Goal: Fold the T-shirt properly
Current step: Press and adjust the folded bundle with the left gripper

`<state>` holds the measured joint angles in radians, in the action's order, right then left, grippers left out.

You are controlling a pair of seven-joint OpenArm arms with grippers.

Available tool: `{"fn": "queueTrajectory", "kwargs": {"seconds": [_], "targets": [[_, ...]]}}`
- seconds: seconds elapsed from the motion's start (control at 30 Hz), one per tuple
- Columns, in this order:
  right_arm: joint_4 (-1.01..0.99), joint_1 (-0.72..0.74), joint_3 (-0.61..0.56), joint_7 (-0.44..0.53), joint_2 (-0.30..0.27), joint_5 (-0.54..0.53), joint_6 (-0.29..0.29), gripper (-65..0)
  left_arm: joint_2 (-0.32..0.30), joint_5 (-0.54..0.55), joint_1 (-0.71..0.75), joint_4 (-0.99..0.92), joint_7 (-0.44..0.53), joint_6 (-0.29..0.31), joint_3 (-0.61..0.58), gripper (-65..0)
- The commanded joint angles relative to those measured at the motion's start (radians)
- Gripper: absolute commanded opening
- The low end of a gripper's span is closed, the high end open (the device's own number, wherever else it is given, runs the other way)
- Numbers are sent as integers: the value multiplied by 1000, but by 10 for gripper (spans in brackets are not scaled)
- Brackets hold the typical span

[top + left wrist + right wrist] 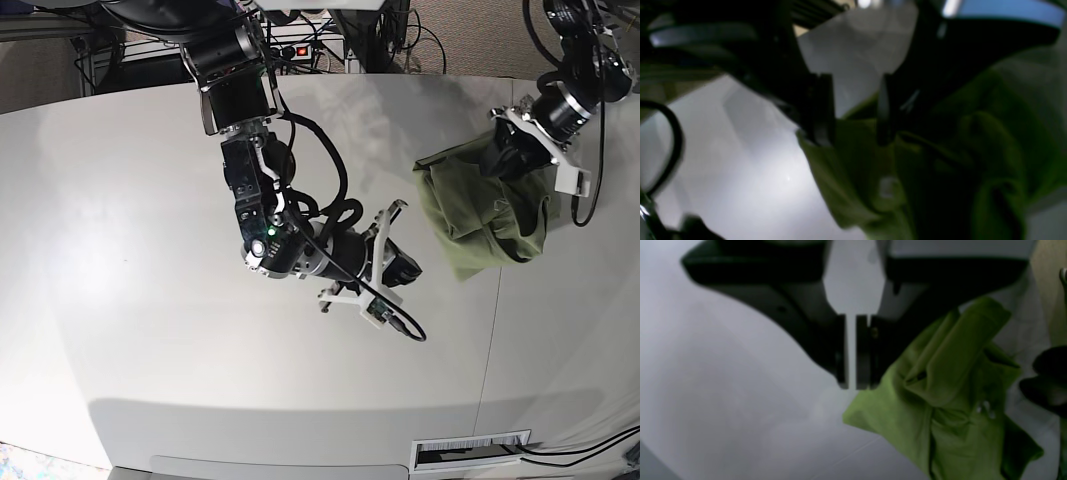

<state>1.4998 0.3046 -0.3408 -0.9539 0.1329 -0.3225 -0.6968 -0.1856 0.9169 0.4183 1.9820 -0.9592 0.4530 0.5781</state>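
The olive-green T-shirt (485,210) lies crumpled in a heap at the right of the white table. My left gripper (503,150) hovers over the heap's upper edge. In the left wrist view its jaws (853,141) stand open, tips well above the fabric (940,160), with a small white tag (887,186) just below. My right gripper (408,266) hovers over bare table left of the shirt. In the right wrist view its fingers (852,386) are shut to a thin slit with nothing between them, beside a corner of the shirt (940,390).
The white table (150,250) spreads wide to the left and front. A seam (490,340) runs down it below the shirt. Cables and equipment (330,40) crowd the far edge. A slotted label (470,450) sits at the near edge.
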Motion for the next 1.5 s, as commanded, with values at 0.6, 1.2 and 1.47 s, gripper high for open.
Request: {"fn": "queueTrajectory", "kwargs": {"seconds": [0.6, 1.2, 1.47], "targets": [[17, 25, 2, 7, 8, -28, -1, -608, 11, -231, -31, -24, 166, 7, -139, -600], [17, 25, 2, -5, 5, -27, -1, -608, -66, -210, -33, -19, 110, 23, -135, -389], [17, 25, 2, -4, 5, -27, -1, -608, -66, -201, -33, -2, 15, 15, -135, -348]]}}
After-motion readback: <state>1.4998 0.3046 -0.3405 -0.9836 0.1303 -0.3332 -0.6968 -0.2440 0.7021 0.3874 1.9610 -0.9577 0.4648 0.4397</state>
